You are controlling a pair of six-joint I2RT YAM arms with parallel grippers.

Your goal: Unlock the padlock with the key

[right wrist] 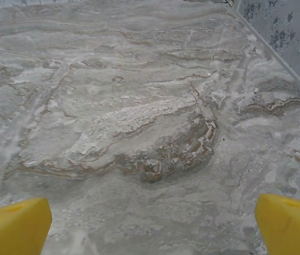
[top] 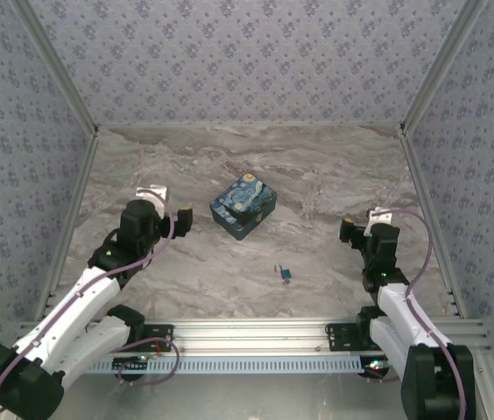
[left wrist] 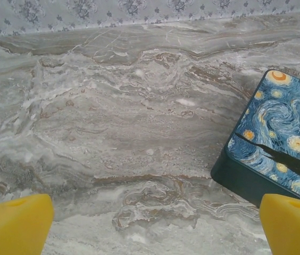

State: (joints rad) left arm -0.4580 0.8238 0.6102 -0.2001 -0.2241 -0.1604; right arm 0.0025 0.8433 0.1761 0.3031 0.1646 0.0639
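Top external view holds one padlock at five o'clock from one painted box, untouched; both grippers, left and right, have jaws spread wide.

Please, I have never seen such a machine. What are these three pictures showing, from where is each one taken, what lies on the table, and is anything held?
Two white robot arms are bolted at the table's near edge. The overhead picture looks down on both. The other two come from cameras on the wrists; the yellow shapes are each hand's own fingers, spread apart.

On the marble table stand a painted box and, nearer the arms, a tiny blue padlock. A dark speck beside it may be the key; it is too small to tell.

The left hand and right hand are open and hold nothing.
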